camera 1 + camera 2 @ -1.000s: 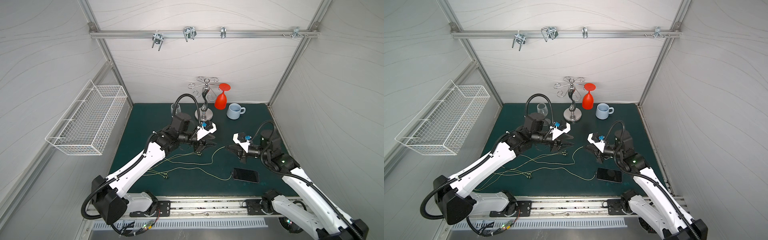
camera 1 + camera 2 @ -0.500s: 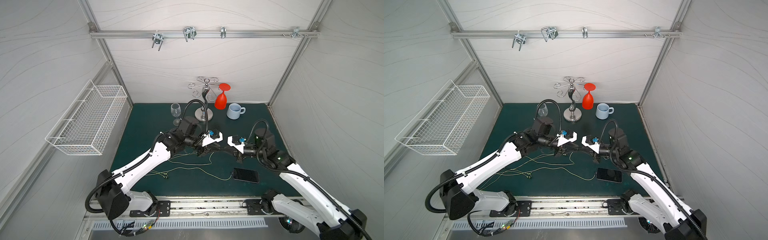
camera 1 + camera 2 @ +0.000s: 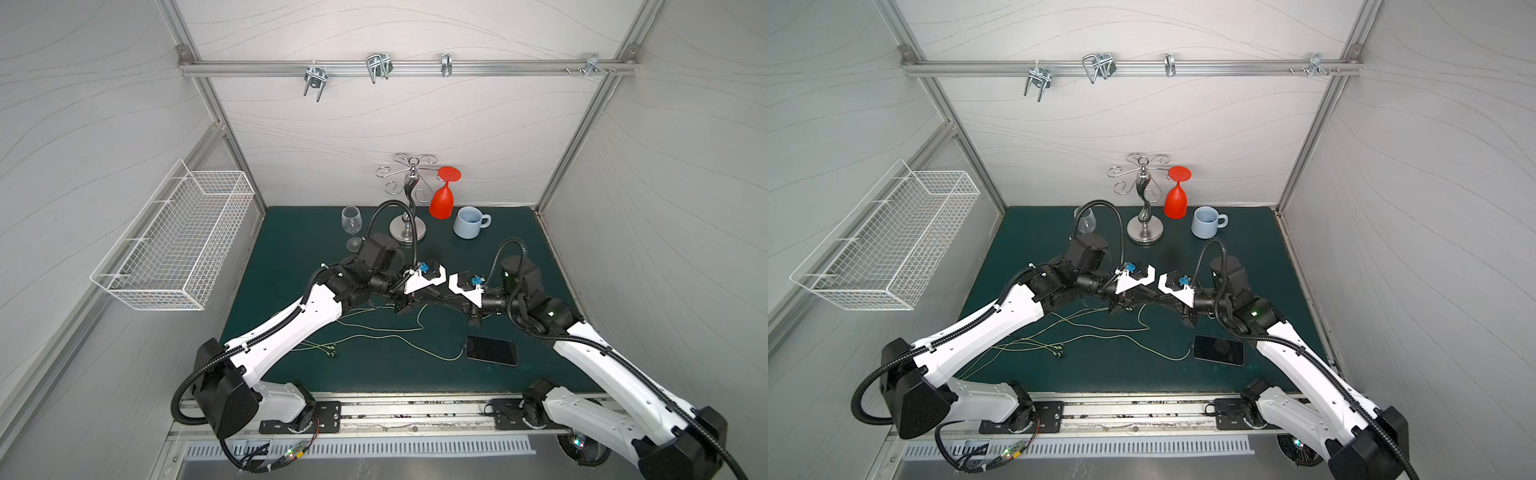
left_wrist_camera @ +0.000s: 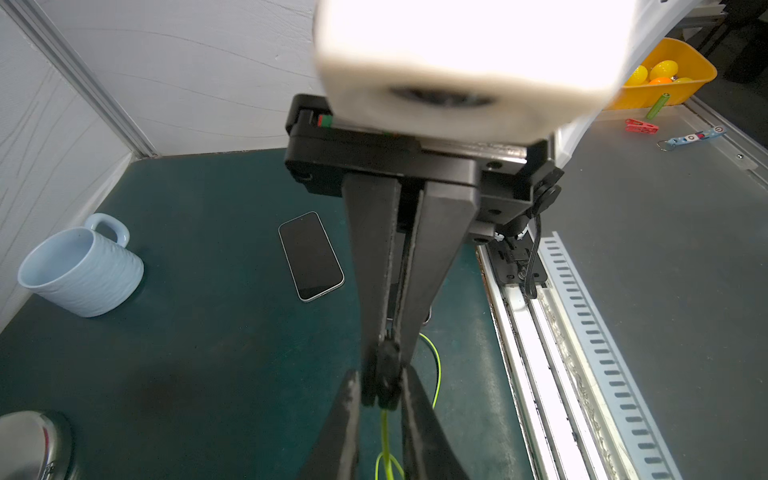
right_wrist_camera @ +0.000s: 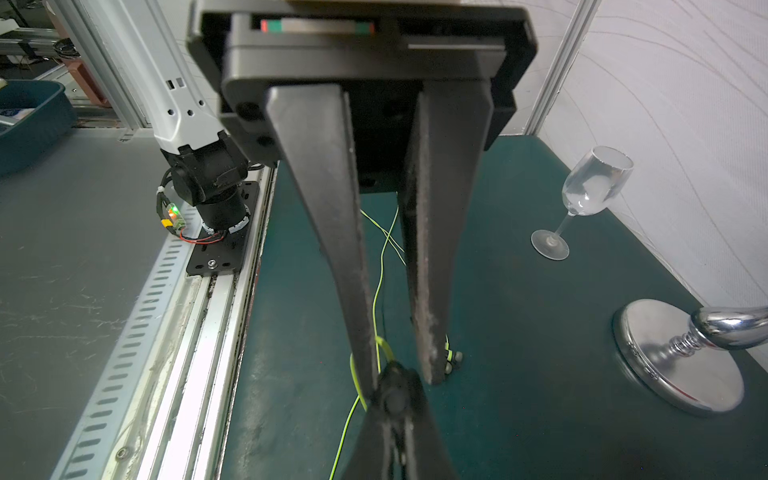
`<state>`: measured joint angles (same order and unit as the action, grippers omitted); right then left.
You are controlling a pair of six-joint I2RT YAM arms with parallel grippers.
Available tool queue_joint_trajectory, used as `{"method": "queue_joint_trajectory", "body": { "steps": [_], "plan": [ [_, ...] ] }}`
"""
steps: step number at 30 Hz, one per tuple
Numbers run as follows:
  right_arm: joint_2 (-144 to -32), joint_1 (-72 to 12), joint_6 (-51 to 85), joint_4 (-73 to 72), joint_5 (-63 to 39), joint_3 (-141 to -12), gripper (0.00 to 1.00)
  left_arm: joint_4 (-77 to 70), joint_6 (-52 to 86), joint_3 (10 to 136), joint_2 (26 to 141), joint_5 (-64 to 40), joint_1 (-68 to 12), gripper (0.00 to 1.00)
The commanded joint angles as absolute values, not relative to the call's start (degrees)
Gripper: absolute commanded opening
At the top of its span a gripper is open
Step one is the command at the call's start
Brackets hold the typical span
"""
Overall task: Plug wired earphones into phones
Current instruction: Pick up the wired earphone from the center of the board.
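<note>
Both grippers meet tip to tip above the middle of the green mat (image 3: pixel 291 266). My right gripper (image 5: pixel 392 399) is shut on a small dark earphone plug (image 5: pixel 392 390). Its pale yellow-green cable (image 3: pixel 409 329) hangs down and loops over the mat to tiny earbuds (image 3: pixel 330 351). My left gripper (image 4: pixel 380 399) has its fingers pressed against both sides of that plug (image 4: pixel 388 374), and the cable runs back between them. One black phone (image 3: pixel 491 350) lies flat near the front right. Another cable ends at its left short edge (image 3: pixel 1192 348).
At the back stand a clear wine glass (image 3: pixel 352 226), a chrome glass stand (image 3: pixel 409 232) with a red glass (image 3: pixel 442 199) hanging from it, and a pale blue mug (image 3: pixel 469 222). A white wire basket (image 3: pixel 174 241) hangs on the left wall. A metal rail (image 3: pixel 374 411) runs along the front.
Both arms have swung inward until the grippers met over the middle. The left jaws have narrowed around the plug. The right jaws stayed shut.
</note>
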<state>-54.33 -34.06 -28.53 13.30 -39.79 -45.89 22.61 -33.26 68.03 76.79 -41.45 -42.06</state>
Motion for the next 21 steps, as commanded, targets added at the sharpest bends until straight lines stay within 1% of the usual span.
{"method": "queue_joint_trajectory", "body": {
  "steps": [1,5,9,14,18,21],
  "plan": [
    [-54.6,-34.9,-29.2,11.0,-41.3,-46.2,0.0,22.4,-34.7,70.0,78.0,-39.8,-42.7,0.2],
    [-55.1,-34.8,-28.8,10.6,-41.8,-46.4,0.0,23.8,-36.0,70.0,78.4,-38.0,-43.4,0.18],
    [-55.3,-35.0,-29.0,11.1,-42.3,-46.4,0.0,24.2,-35.9,70.0,78.2,-37.9,-43.5,0.11],
    [-55.3,-35.1,-29.6,11.9,-42.5,-46.7,0.0,23.9,-35.3,70.1,78.2,-38.3,-43.7,0.09],
    [-56.0,-35.3,-29.9,12.8,-43.8,-47.3,0.0,23.5,-35.2,70.2,78.4,-38.7,-44.1,0.19],
    [-56.5,-35.7,-30.5,13.6,-44.3,-47.8,0.0,23.6,-35.4,70.6,78.7,-38.6,-44.5,0.21]
  ]
}}
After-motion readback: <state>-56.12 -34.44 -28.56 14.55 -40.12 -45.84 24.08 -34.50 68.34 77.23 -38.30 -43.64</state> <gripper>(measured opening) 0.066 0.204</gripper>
